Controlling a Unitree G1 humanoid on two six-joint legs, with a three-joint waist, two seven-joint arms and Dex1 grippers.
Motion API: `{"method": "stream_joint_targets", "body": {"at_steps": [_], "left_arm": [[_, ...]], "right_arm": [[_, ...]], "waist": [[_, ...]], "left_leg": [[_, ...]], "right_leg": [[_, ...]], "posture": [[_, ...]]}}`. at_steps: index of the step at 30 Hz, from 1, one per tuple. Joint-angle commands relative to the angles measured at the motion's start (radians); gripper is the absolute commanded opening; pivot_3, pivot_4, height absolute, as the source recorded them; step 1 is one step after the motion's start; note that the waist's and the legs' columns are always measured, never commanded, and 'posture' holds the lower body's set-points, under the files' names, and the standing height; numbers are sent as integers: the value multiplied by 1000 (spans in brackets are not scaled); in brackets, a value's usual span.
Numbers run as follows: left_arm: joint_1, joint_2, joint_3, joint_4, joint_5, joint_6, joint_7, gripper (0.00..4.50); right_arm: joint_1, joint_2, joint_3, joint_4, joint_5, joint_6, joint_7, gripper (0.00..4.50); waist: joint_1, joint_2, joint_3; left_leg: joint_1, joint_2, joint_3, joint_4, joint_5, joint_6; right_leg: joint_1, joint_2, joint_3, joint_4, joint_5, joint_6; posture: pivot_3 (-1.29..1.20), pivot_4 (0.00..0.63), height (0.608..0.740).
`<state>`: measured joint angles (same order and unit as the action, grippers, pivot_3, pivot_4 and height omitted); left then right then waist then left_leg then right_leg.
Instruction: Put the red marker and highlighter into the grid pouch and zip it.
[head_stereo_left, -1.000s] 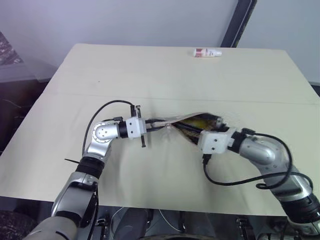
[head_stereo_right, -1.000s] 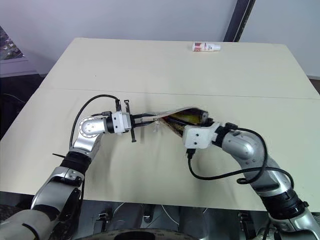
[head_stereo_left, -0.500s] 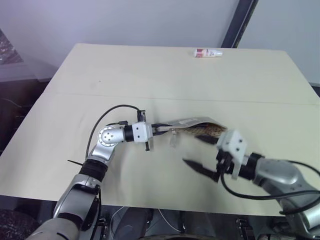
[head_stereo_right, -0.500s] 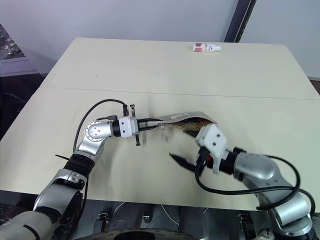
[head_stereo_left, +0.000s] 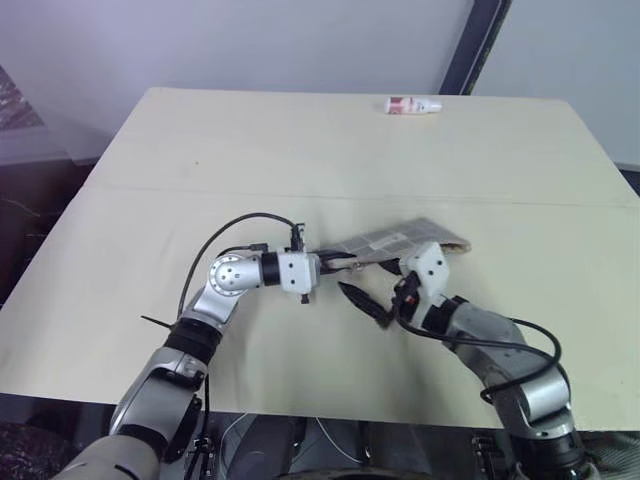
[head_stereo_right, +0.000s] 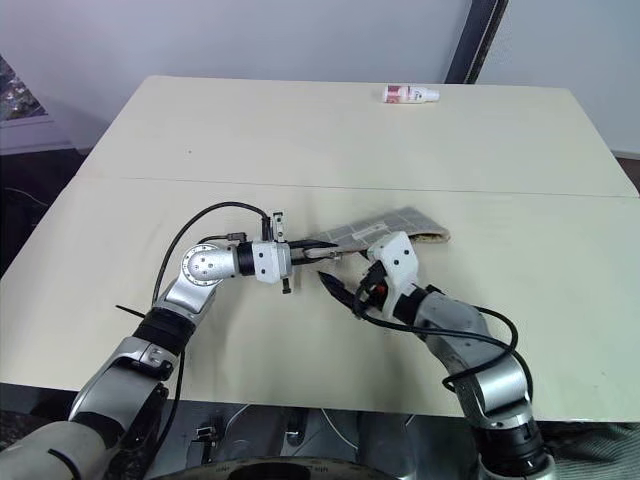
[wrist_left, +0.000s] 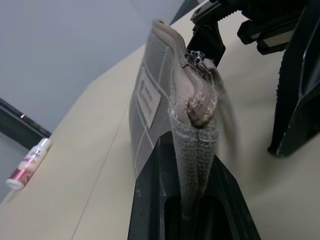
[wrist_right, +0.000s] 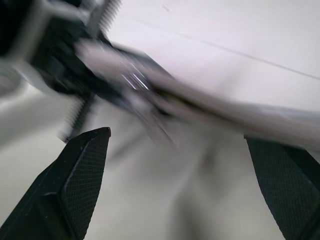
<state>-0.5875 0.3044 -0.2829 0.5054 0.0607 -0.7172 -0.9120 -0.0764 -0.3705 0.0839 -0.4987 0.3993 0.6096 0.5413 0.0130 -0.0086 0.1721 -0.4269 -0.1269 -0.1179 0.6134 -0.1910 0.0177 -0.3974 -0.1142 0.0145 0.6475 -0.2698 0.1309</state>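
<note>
Grid pouch (head_stereo_left: 405, 240) contents hidden; left gripper (head_stereo_left: 334, 263) pinches its end.

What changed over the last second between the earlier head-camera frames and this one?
The right gripper came out of the grid pouch's open mouth, swung toward the robot, then came in beside the zip end, fingers open. The pouch, earlier gaping, now lies flatter. The left gripper stays shut on the pouch's end, shifted slightly rightward. The small white bottle has not moved.

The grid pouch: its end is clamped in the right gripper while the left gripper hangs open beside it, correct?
No, the sides are swapped. The left wrist view shows the left gripper clamping the grid pouch; the right gripper is the open one beside it.
</note>
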Motion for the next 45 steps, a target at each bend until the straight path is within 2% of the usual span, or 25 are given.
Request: {"method": "stream_joint_targets", "body": {"at_steps": [1, 6, 7, 12, 17, 22, 25, 27, 31, 32, 38, 42, 45], "left_arm": [[-11, 6, -16, -42, 18, -24, 19, 0], [3, 35, -11, -58, 23, -35, 37, 0], [5, 42, -10, -58, 23, -36, 40, 0], [23, 84, 6, -56, 11, -40, 51, 0], [49, 120, 17, -67, -65, -53, 20, 0], [61, 128, 9, -51, -143, 12, -46, 0], [80, 95, 24, -104, -271, 150, -108, 1019], [98, 67, 37, -152, -313, 203, -95, 1922], [156, 62, 56, -259, -375, 308, -114, 4130], [166, 68, 71, -277, -395, 343, -114, 4463], [212, 121, 220, -370, -551, 535, -102, 4463], [216, 151, 279, -381, -562, 663, -47, 4463], [250, 175, 308, -415, -559, 708, -37, 4463]], "right_arm": [[-15, 6, 1, -2, 33, -12, 24, 2978], [-12, 9, -20, 12, 52, -15, 25, 321], [-10, -1, -22, 14, 46, -24, 30, 84], [16, -119, -159, 81, 28, -74, 65, 84], [60, -264, -311, 219, -5, -168, 117, 84], [42, -277, -357, 298, -41, -249, 89, 84], [42, -251, -374, 245, 42, -215, 106, 972], [34, -237, -391, 226, 81, -203, 107, 1910], [36, -261, -405, 233, 66, -224, 123, 4163], [32, -263, -418, 240, 68, -231, 124, 4494], [-19, -287, -483, 240, 94, -225, 123, 4494], [-2, -331, -488, 254, 74, -231, 145, 4494], [12, -334, -514, 230, 119, -206, 159, 4494]], "waist": [[0, 0, 0], [-1, 0, 0], [-3, 0, 0], [0, 0, 0], [1, 0, 0], [-7, 1, 0], [-6, 1, 0], [-4, 1, 0], [-2, 1, 0], [-2, 1, 0], [-5, 3, 1], [0, 3, 1], [0, 3, 1]], "left_leg": [[0, 0, 0, 0, 0, 0], [0, 1, 0, 0, 0, 0], [0, 1, 0, 0, 0, 0], [0, 1, 0, 0, 0, 0], [0, 0, 0, 0, 0, 0], [0, 2, 1, 0, 0, 0], [0, 2, 1, 0, 0, 0], [0, 2, 1, 0, 0, 0], [0, 1, 1, 0, 0, 0], [0, 1, 1, 0, 0, 0], [0, 3, 1, 0, 0, 0], [0, 3, 1, 0, 0, 0], [0, 2, 1, 0, 0, 0]], "right_leg": [[0, 0, 0, 0, 0, 0], [-1, 0, 0, 0, 0, 0], [-1, 0, 0, 0, 0, 0], [0, 1, 0, 0, 0, 0], [0, -1, 0, 0, 0, 0], [2, 0, 1, 1, 0, 0], [2, 0, 1, 2, 0, 0], [1, 0, 1, 2, 0, 0], [0, 0, 1, 0, 0, 0], [1, 0, 1, 0, 0, 0], [0, 0, 1, 1, 0, -1], [0, 0, 1, 0, 0, -1], [0, -2, 1, 0, 0, 0]], "posture": [[0, 150, 740], [0, 150, 740], [0, 150, 740], [0, 150, 740], [0, 150, 740], [0, 150, 740], [0, 150, 740], [0, 150, 740], [0, 150, 740], [0, 150, 740], [0, 150, 740], [0, 150, 740], [0, 150, 740]]}}
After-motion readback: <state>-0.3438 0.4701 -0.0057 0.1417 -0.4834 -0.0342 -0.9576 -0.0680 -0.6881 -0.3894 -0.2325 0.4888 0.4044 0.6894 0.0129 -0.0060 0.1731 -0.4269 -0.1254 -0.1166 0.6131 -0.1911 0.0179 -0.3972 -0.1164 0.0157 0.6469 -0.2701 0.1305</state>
